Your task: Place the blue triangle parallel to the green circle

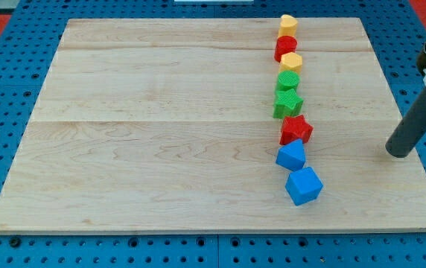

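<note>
On wooden board (161,134), two yellow (287,24), two red (296,129), two green (287,103), two blue blocks (304,185), no hand, my tip (400,151) right.

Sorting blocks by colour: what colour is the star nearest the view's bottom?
Red; the red star shows clearly in the camera view.

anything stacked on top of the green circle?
No. The green circle has a bare top; a yellow block touches its far side and the green star its near side. My tip is off right.

1 raised view, angled down, whole board (161,149)
</note>
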Motion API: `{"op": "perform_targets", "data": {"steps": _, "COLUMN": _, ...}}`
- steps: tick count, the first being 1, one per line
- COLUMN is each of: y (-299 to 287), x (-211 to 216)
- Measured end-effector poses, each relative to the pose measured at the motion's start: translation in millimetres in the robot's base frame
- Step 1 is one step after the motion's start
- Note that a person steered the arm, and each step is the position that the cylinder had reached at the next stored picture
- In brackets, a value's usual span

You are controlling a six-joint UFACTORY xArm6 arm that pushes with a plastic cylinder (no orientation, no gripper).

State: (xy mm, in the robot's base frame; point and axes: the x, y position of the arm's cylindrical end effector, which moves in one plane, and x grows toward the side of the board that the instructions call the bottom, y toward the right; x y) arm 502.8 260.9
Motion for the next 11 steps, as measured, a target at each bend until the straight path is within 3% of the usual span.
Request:
{"op": "perform_targets", "data": {"steps": 3, "y": -47.0, "x": -36.5}}
{"op": "perform_targets", "data": {"steps": 4, "y": -57.2, "x": -0.7}}
{"op": "perform_targets", "data": {"steps": 5, "y": -119.6, "x": 20.0}}
{"op": "perform_targets", "data": {"steps": 6, "y": -184.5, "x": -1.3}}
{"op": "perform_targets", "data": {"steps": 7, "y": -199.7, "x": -32.4}}
{"op": "perform_targets", "data": {"steps": 8, "y": -234.2, "x": -26.7}}
{"op": "perform_targets", "data": {"steps": 11, "y": -195.0, "x": -23.1}}
